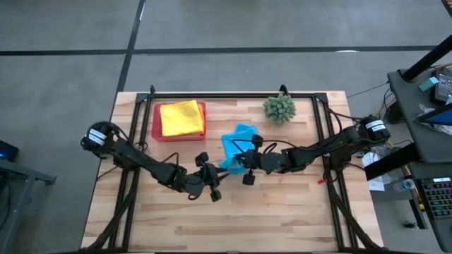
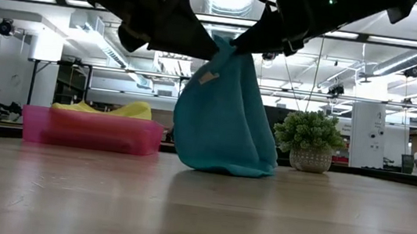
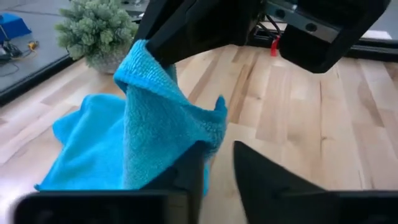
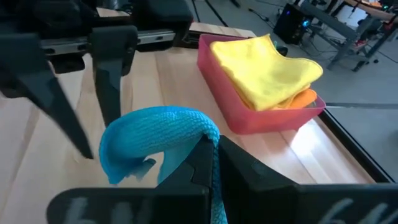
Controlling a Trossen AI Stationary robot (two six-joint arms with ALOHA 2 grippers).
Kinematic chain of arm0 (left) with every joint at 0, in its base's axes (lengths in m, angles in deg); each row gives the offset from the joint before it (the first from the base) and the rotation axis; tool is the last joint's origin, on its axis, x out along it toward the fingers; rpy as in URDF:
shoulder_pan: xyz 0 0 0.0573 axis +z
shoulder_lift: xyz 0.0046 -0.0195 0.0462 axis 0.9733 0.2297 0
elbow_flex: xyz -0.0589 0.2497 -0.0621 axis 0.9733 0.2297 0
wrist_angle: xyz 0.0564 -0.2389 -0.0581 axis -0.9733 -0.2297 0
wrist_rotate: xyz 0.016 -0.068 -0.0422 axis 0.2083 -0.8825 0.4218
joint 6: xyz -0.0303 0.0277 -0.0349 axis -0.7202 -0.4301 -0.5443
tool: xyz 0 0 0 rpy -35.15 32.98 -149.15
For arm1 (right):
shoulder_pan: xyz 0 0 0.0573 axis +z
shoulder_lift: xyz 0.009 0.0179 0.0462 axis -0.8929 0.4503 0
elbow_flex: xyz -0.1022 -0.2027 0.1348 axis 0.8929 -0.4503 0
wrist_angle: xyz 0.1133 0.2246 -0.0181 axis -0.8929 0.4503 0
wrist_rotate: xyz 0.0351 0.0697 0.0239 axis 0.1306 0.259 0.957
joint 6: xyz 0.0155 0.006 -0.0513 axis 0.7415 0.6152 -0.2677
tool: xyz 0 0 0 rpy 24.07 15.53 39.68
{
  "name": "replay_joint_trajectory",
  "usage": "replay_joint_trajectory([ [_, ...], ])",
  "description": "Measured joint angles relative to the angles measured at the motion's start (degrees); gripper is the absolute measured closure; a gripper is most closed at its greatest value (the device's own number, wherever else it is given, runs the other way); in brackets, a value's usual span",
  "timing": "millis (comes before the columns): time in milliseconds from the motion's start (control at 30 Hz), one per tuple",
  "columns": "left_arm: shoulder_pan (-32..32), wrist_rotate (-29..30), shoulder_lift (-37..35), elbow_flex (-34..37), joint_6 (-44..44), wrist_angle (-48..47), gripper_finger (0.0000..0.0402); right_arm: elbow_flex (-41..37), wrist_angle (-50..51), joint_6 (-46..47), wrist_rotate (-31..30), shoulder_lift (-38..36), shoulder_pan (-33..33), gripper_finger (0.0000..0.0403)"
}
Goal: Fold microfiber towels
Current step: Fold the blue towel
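blue towel (image 1: 236, 144): mid-table, pulled up into a peak, lower edge resting on the wood
right gripper (image 4: 211, 152): fingers pressed together, pinching the towel's top fold
left gripper (image 3: 217, 163): at the towel's hanging edge, fingers slightly apart; grip unclear
yellow towel (image 1: 181, 117): folded, in the pink tray (image 1: 157, 131), orange one beneath
plant (image 1: 280, 107): far side of table

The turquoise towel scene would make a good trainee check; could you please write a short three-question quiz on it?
1. True or false: the turquoise towel lies flat on the table.
2. Which towel tops the stack in the pink tray: A yellow, B light green, C turquoise?
3. Which gripper is shut on the towel's raised fold?

Key
1. False: part is lifted, with its lower end on the wood.
2. A, the yellow towel.
3. The right gripper; the left gripper is beside the cloth.
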Motion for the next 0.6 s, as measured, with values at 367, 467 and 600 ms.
replay_joint_trajectory([
  [367,0.15,-0.02,-0.09,-0.68,1.97,-0.02,0.0401,0.00,-0.39,-0.22,0.01,0.11,0.26,0.0394],
  [467,0.13,-0.05,-0.13,-1.38,3.63,-0.04,0.0401,0.00,-0.39,-0.24,0.00,0.11,0.26,0.0394],
  [600,0.13,-0.21,-0.13,-2.31,3.99,-0.06,0.0401,0.00,-0.33,-0.24,0.09,0.11,0.27,0.0394],
])
